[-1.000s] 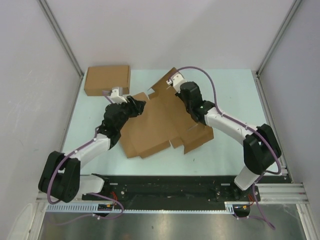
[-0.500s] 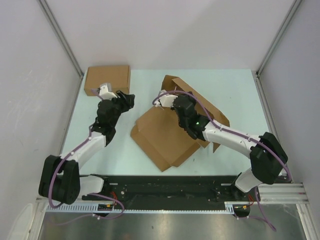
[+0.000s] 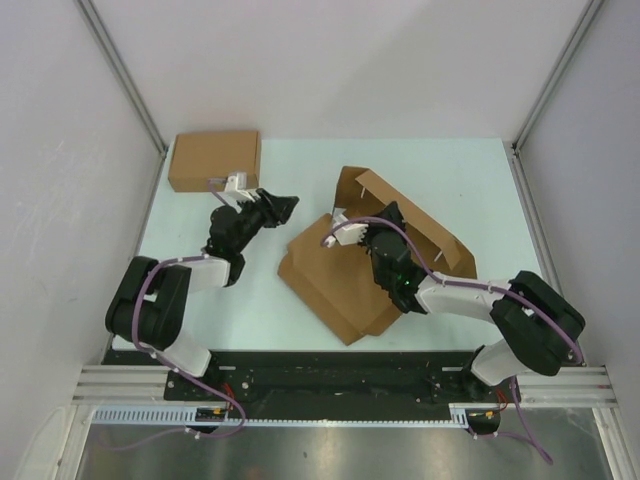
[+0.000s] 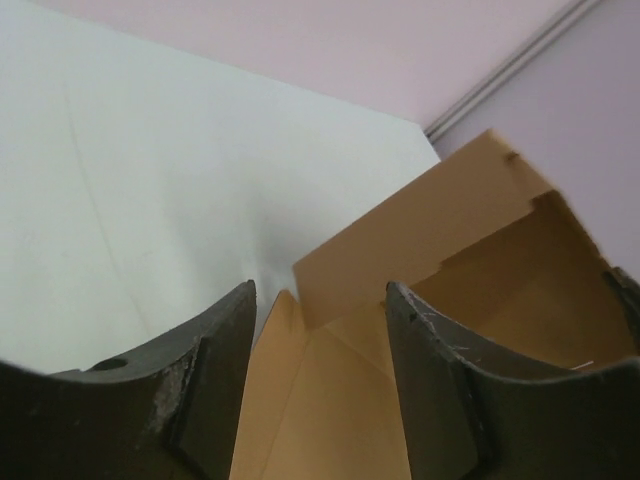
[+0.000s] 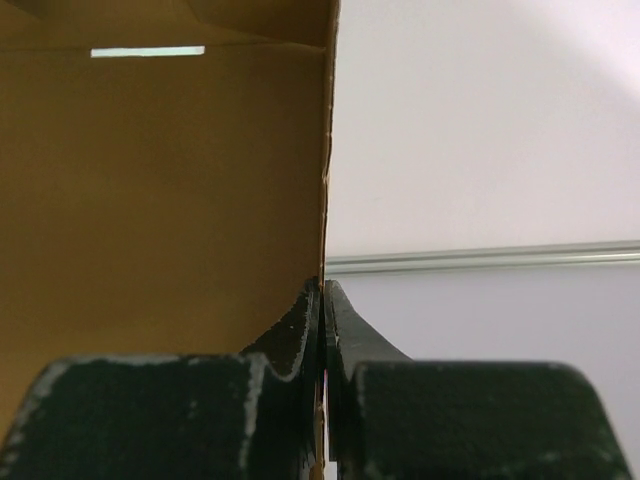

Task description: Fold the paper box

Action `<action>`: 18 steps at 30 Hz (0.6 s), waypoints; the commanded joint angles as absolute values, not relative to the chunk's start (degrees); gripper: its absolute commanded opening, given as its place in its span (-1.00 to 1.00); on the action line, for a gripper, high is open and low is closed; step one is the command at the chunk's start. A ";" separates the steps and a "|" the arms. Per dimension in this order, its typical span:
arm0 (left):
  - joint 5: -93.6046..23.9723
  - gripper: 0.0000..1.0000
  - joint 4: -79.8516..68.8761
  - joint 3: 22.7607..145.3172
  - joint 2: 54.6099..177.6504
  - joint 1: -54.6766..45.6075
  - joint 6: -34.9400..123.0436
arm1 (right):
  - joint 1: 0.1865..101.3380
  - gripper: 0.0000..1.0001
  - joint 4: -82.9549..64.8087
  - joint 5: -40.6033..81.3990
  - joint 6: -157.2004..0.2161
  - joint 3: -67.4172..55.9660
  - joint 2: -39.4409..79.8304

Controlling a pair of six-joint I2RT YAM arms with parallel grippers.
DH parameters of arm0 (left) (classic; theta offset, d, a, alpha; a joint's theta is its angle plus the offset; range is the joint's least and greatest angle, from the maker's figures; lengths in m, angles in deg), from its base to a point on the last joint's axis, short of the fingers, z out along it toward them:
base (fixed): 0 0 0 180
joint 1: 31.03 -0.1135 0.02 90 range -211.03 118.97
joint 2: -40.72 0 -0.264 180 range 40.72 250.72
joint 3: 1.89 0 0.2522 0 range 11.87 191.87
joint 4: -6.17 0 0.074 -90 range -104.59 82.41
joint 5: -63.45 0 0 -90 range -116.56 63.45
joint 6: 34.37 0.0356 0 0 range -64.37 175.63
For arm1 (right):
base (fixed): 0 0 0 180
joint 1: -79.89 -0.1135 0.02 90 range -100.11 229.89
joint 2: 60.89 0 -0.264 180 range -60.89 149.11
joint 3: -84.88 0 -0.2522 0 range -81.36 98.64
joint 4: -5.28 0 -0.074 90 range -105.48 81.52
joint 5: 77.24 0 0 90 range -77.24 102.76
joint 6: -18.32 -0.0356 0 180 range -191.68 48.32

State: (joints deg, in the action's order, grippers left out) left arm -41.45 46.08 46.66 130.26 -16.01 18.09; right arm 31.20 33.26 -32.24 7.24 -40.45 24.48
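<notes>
1. The table (image 3: 470, 180) is pale green, walled by light panels on three sides, and every place below is given from it
2. The paper box (image 3: 322, 285) sits about the middle of the table, a little toward its right and near side. It is a brown cut-out sheet. Its near part lies flat on the table, while its far-right part is lifted, with one long panel standing as a wall
3. Judged from that, the folding is at an early stage. One side is raised, but no closed shape exists yet. The other walls, side flaps and tabs seem not yet brought up or tucked in, so most of the work is left
4. A second box (image 3: 213, 158), brown and already made up, rests at the table's far left corner, well apart from the sheet
5. The right gripper (image 5: 323, 300) is over the middle of the table. It is clamped tight on the thin edge of a cardboard panel of the paper box
6. The left gripper (image 4: 320, 300) hangs over the table's left half, just beside the sheet, with its fingers spread and nothing between them
7. A narrow slot (image 5: 148, 51) shows as a bright slit in the held panel
8. No brand, label or writing can be read on anything on the table
</notes>
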 commanded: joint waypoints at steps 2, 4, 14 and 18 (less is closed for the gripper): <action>-48.17 0.27 62.54 46.67 133.44 -15.74 19.07 | 31.46 -1.00 41.71 -30.58 1.55 -43.39 20.59; -48.26 0.28 64.38 46.94 134.94 -15.39 18.37 | 31.81 -1.00 38.31 -29.09 -1.18 -43.48 19.36; -49.32 0.23 64.66 49.22 137.84 -9.50 26.54 | 34.01 -1.00 26.78 -21.26 -11.64 -43.04 14.88; -49.41 0.25 65.36 49.40 139.42 -9.24 26.98 | 34.63 -1.00 22.38 -18.80 -14.28 -43.04 13.56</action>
State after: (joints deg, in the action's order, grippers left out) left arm -48.34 61.86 47.68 137.82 -9.38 23.75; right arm 34.04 27.14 -21.79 -8.59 -43.93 16.06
